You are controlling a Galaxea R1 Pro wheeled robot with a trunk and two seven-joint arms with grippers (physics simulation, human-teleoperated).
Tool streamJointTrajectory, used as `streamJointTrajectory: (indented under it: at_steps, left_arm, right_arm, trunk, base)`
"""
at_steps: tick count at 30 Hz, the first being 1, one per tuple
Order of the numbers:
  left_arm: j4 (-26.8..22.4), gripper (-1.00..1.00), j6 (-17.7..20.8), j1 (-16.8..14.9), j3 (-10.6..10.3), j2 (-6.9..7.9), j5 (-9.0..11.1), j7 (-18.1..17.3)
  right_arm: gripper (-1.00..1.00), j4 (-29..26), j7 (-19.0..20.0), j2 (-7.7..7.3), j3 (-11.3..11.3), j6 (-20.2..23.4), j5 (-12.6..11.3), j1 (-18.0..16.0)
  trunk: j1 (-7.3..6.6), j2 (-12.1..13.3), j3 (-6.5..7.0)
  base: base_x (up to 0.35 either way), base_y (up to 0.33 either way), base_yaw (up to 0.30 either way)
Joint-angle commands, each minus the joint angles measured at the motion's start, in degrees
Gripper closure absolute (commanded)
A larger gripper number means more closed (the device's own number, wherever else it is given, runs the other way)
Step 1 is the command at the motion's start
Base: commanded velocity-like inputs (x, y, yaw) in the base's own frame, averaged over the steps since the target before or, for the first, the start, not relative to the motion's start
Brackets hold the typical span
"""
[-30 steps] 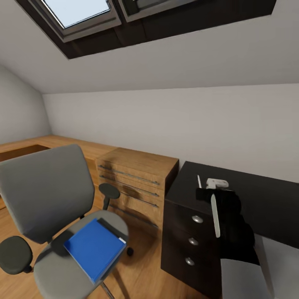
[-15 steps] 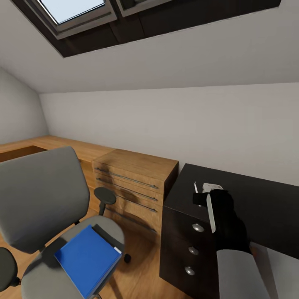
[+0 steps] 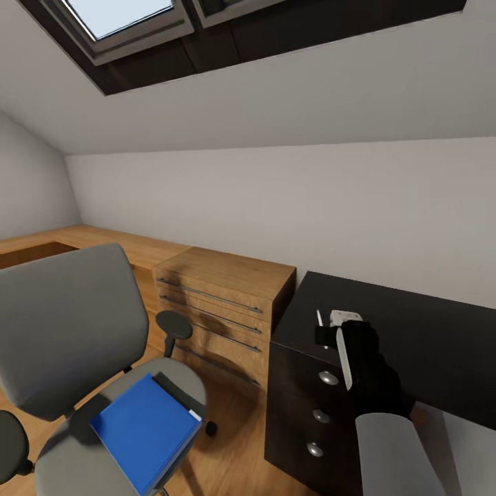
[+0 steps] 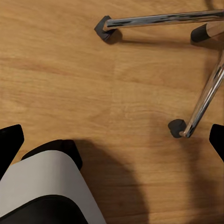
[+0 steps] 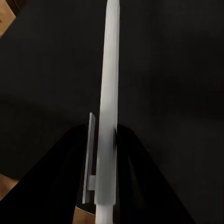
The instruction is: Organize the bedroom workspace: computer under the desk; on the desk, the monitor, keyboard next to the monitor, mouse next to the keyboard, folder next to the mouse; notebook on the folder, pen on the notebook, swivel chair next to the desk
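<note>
The right claw (image 3: 329, 322) has been eased further over the black surface (image 3: 427, 331) (it holds a thin white stick). The left claw (image 4: 112, 137) is held released. The folder (image 3: 145, 430) on the chair (image 3: 69, 324) is judged next to be grasped.

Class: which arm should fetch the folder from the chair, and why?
Probably left. The folder lies on the chair at the robot's left; the right gripper, over the black desk, already holds a white stick.

Robot's head moved a bit forward a second ago, so the whole view slid and has been steady since. Only real move: the right gripper (image 3: 329, 329) with that thin white thing crept further out over the black drawer cabinet (image 3: 324, 386).
</note>
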Motion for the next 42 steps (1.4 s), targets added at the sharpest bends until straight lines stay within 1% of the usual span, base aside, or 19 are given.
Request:
streamJointTrajectory:
  at_steps: [1, 9, 31, 32, 42]
  left_arm:
    - [-0.1, -1.0, -0.53, 0.0, -0.25, 0.09, 0.6, 0.21]
    - [-0.09, -1.0, -0.54, 0.0, -0.25, 0.09, 0.6, 0.21]
    - [-0.09, -1.0, -0.65, 0.0, -0.31, 0.09, 0.6, 0.38]
    - [-0.09, -1.0, -0.63, 0.0, -0.28, 0.09, 0.6, 0.38]
    - [-0.09, -1.0, -0.73, 0.0, -0.25, 0.09, 0.6, 0.39]
  right_arm:
    - [1.0, 0.11, 0.23, 0.06, -0.12, -0.08, 0.28, -0.05]
    - [1.0, 0.61, 0.22, 0.03, -0.12, -0.92, 0.26, -0.06]
    - [1.0, 1.19, 0.19, -0.01, -0.21, -1.07, 0.34, -0.69]
    - [-1.0, 1.26, 0.18, -0.04, -0.22, -1.04, 0.34, -0.72]
    - [-1.0, 1.32, 0.17, -0.09, -0.24, -1.07, 0.28, -0.76]
  trunk:
    - [0.0, -0.03, -0.05]
    - [0.0, -0.03, -0.05]
    - [0.0, -0.03, -0.05]
    - [0.0, -0.03, -0.05]
    - [0.0, -0.03, -0.05]
  base:
    - [0.0, 0.0, 0.0]
    - [0.0, 0.0, 0.0]
    - [0.037, 0.0, 0.0]
    - [0.004, 0.0, 0.0]
    - [0.0, 0.0, 0.0]
